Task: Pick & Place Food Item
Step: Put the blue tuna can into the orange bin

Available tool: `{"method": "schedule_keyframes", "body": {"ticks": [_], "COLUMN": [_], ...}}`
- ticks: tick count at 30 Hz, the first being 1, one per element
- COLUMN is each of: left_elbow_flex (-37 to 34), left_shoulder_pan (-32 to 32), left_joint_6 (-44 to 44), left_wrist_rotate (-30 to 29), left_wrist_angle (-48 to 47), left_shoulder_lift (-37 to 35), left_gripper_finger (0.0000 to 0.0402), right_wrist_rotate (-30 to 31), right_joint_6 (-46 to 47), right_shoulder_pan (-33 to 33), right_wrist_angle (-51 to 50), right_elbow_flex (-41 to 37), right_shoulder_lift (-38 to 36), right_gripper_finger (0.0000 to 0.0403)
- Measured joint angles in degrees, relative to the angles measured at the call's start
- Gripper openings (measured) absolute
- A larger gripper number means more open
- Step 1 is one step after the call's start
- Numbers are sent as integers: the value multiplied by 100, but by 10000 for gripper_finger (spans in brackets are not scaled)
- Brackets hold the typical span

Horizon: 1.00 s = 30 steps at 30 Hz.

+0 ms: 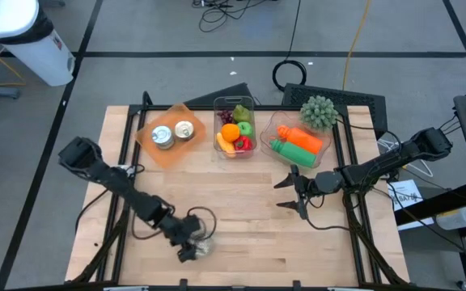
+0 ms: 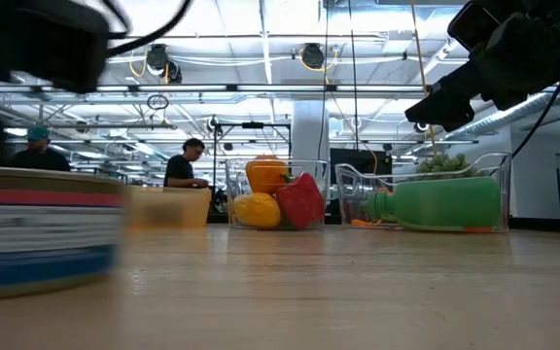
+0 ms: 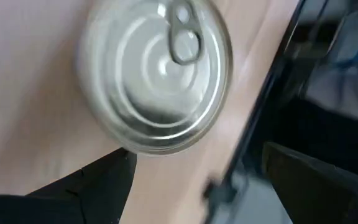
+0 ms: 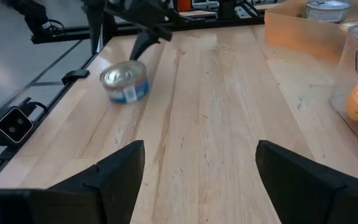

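Note:
A tin can [image 1: 205, 246] with a pull-tab lid [image 3: 157, 78] and a blue and red label [image 4: 124, 86] stands upright on the wooden table near its near edge. It fills the left of the low view [image 2: 37, 233]. My left gripper [image 1: 191, 249] hangs open just over the can, slanting down at it, with the lid ahead of its dark fingers, over toward the left one. I see no touch. My right gripper [image 1: 294, 194] waits open above the table's right middle, with nothing between its fingers [image 4: 197, 180].
Along the far edge stand an orange tray [image 1: 148, 144] with two cans, a clear bin [image 1: 235, 103] of fruit and vegetables, and a clear bin [image 1: 277, 121] with a green and an orange bottle. A green spiky ball [image 1: 319, 111] sits behind it. People stand in the room beyond.

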Motion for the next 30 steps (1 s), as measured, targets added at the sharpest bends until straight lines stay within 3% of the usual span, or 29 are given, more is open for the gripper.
{"method": "schedule_keyframes", "body": {"ticks": [7,12,14,16,19,22,25,30], "left_elbow_flex": [0,4,5,114,369,741,1294,2040], "left_shoulder_pan": [789,1587,1892,2138,2242,2031,1703,1296], "left_joint_6": [1250,2418,2590,2887,3186,3506,4069,4205], "left_wrist_rotate": [-412,-1490,-1303,-596,596,880,338,-1264], "left_wrist_angle": [1055,1993,2342,2371,1727,853,-268,-2019], "left_shoulder_lift": [420,836,1000,1100,1028,856,825,998], "left_gripper_finger": [360,360,360,360,360,360,360,360], "right_wrist_rotate": [0,0,0,0,0,0,3,11], "right_joint_6": [-27,-42,-37,-2,104,111,70,-58], "right_shoulder_pan": [0,0,0,0,0,0,0,-8], "right_wrist_angle": [-2,-25,-20,-44,-94,-149,-138,-135], "right_elbow_flex": [0,0,-2,-2,-2,-2,-2,-2], "right_shoulder_lift": [0,0,0,0,0,0,0,0], "right_gripper_finger": [294,294,294,294,294,294,294,294]}}
